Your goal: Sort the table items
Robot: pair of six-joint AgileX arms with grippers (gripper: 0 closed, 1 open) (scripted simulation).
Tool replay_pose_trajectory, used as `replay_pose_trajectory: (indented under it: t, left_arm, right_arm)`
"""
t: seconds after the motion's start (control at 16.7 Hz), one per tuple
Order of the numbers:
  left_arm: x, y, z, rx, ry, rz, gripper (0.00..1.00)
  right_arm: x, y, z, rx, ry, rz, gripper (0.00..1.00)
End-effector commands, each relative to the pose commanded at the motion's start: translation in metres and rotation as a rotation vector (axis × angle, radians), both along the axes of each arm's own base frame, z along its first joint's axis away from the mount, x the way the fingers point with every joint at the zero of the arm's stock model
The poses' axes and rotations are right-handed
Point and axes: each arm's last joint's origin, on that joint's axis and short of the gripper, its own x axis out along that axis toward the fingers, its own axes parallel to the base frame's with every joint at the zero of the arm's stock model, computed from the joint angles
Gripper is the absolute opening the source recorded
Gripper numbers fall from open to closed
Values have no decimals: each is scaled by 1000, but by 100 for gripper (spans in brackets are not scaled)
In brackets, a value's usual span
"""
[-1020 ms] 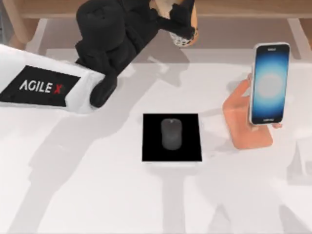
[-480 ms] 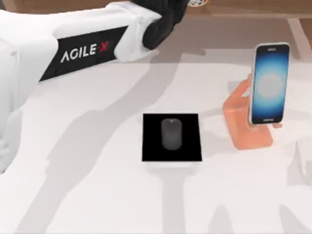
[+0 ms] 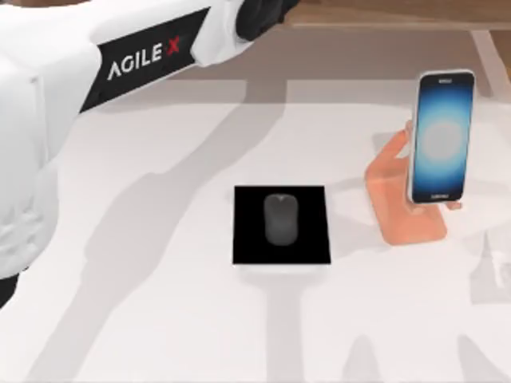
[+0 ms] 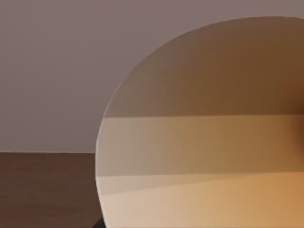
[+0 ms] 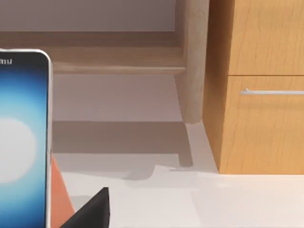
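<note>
The dark grey oval mouse lies in the middle of a black square pad at the table's centre. At the right, the white-rimmed smartphone leans upright on an orange stand, screen glowing blue-white. The same smartphone stands close in the right wrist view, with a dark wedge beside the stand. My left arm stretches across the top left corner toward the back, far from both items.
A tan rounded surface sits close in the left wrist view. Behind the table stand a wooden cabinet with a drawer handle and a table leg. Bare white tabletop lies left of and in front of the pad.
My left arm has swung up and back, and its black wrist and gripper have passed off the top edge. The mouse and the smartphone have not moved.
</note>
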Motion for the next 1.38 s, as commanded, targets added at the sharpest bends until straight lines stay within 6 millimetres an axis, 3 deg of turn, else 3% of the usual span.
replay_pose_trajectory:
  t: [0.42, 0.54, 0.78, 0.9, 1.08, 1.38]
  left_arm:
    - [-7, -6, 5, -11, -8, -15, 0]
    - [-25, -24, 11, -35, -6, -53, 0]
    - [-81, -76, 17, -95, 24, -170, 0]
    - [-93, -87, 15, -103, 37, -195, 0]
    - [-80, -76, 16, -91, 24, -170, 0]
    - [-18, -17, 10, -30, -7, -32, 0]
  right_arm:
    - [0, 0, 0, 0, 0, 0, 100]
    - [0, 0, 0, 0, 0, 0, 100]
    - [0, 0, 0, 0, 0, 0, 100]
    - [0, 0, 0, 0, 0, 0, 100]
    - [0, 0, 0, 0, 0, 0, 100]
    - [0, 0, 0, 0, 0, 0, 100]
